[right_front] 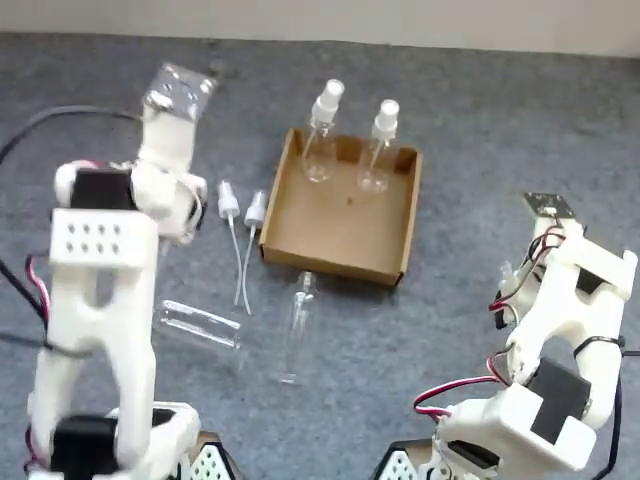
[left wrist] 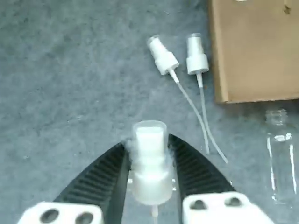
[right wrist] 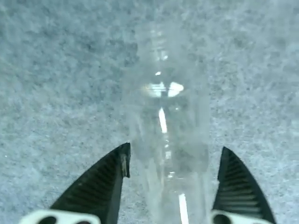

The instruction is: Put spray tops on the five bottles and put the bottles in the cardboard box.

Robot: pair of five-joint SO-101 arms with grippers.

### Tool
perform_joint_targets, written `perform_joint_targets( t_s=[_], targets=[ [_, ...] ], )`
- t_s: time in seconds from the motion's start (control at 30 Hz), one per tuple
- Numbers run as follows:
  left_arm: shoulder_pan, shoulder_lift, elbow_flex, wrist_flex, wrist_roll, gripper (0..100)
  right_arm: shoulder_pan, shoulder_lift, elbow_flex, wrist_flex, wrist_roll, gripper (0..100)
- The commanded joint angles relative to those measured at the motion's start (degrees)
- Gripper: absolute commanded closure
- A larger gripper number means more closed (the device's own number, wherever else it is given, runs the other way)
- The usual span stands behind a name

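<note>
At the middle of the desk (right_front: 480,120) sits the cardboard box (right_front: 335,228), open-topped and shallow. It holds two upright bottles against its far wall, each already fitted with a spray top: the first capped bottle (right_front: 321,140) and the second capped bottle (right_front: 377,152). Just beside the box, on the left arm's side, lie two loose spray tops (left wrist: 162,58) (left wrist: 197,58), their thin dip tubes trailing away and crossing near the ends. Two uncapped bottles lie flat on the desk in front of the box. The near-box bottle (right_front: 298,322) points its threaded neck at the box wall and is cut off at the edge of the left wrist view. The other lying bottle (right_front: 200,325) rests partly under the left arm. The left gripper (left wrist: 147,144) is clamped on a held spray top (left wrist: 149,175), whose dip tube is hidden below the jaws. The right gripper (right wrist: 175,150) is open over a clear lying bottle (right wrist: 163,93); the bottle is blurred and its neck cannot be made out.
</note>
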Motion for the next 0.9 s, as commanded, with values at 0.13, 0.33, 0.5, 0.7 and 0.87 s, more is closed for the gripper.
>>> perform_joint_targets(
  t_s=[0.13, 0.33, 0.5, 0.7, 0.87],
  targets=[
    [4.35, -13.41, 19.30, -11.16, 1.32, 100, -1.19, -0.66, -7.52, 0.04, -2.55, 75.1],
    [4.18, -15.52, 28.44, -16.88, 1.32, 100, -4.88, -0.13, -17.27, 5.85, -2.73, 71.4],
    [4.35, -15.60, 30.99, -19.16, 1.32, 100, -8.48, 1.80, -21.41, 9.10, 0.18, 71.3],
    [4.35, -15.25, 31.08, -19.16, 1.32, 100, -6.37, 11.74, -23.25, 10.24, 1.85, 71.3],
    [4.44, -15.16, 31.08, -19.25, 1.32, 100, -4.44, 15.60, -27.38, 10.42, 5.36, 71.3]
  ],
)
